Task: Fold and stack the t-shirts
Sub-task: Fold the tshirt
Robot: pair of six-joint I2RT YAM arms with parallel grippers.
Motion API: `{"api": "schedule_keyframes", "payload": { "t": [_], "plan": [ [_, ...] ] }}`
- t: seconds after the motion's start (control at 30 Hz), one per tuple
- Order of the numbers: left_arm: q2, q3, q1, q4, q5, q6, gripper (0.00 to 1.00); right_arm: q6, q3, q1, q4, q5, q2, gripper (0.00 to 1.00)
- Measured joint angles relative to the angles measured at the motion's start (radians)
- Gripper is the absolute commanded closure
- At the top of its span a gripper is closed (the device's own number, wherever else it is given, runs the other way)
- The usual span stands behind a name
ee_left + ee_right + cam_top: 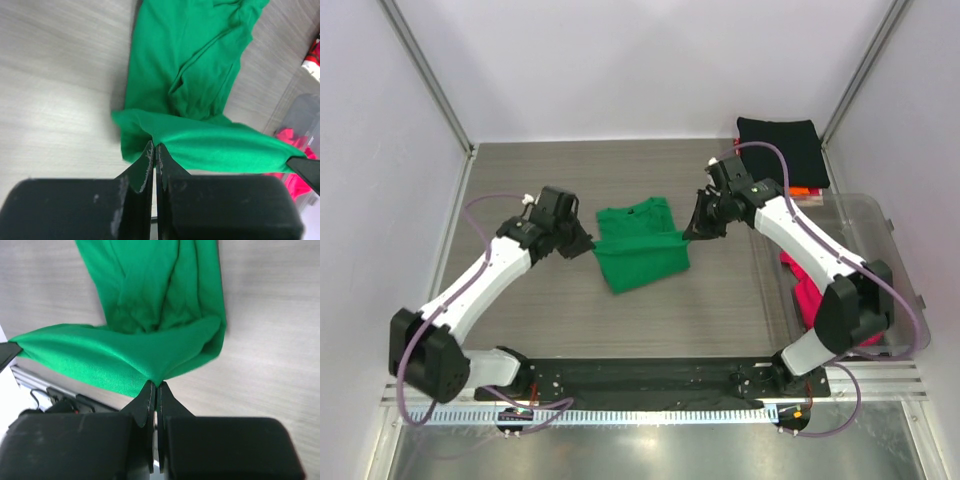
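left tool [153,146] pinching green t-shirt [642,262] edge | right tool [155,385] pinching opposite edge | both arms angled inward

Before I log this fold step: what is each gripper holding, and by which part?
Both are shut on the green t-shirt: the left gripper pinches one side edge, the right gripper the opposite one.

A t-shirt [638,262] lies on the tabletop [570,180] between the left claw [584,243] and the right claw [692,232], one at each side edge. Behind the right claw, in the far corner, sits a folded t-shirt [780,145]. To that claw's right stands a plastic bin [880,215] with crumpled t-shirts [807,298] in it.
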Motion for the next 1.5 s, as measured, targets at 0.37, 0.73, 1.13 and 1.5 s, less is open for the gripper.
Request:
{"api": "schedule_keyframes", "payload": {
  "t": [0.37,0.73,1.13,1.5],
  "plan": [
    [0.351,0.204,0.2,0.063,0.24,0.104,1.0,-0.063,0.317,-0.065,-0.046,-0.029,0.335,0.99],
    [0.789,0.654,0.314,0.006,0.329,0.196,0.57,-0.082,0.903,-0.121,-0.128,-0.068,0.81,0.11],
    [0.879,0.767,0.346,-0.143,0.335,0.261,0.48,-0.064,0.575,-0.171,-0.036,-0.072,0.686,0.08],
    [0.431,0.282,0.335,-0.088,0.31,0.26,0.53,-0.039,0.025,-0.132,0.255,-0.18,0.43,0.46]
  ]
}}
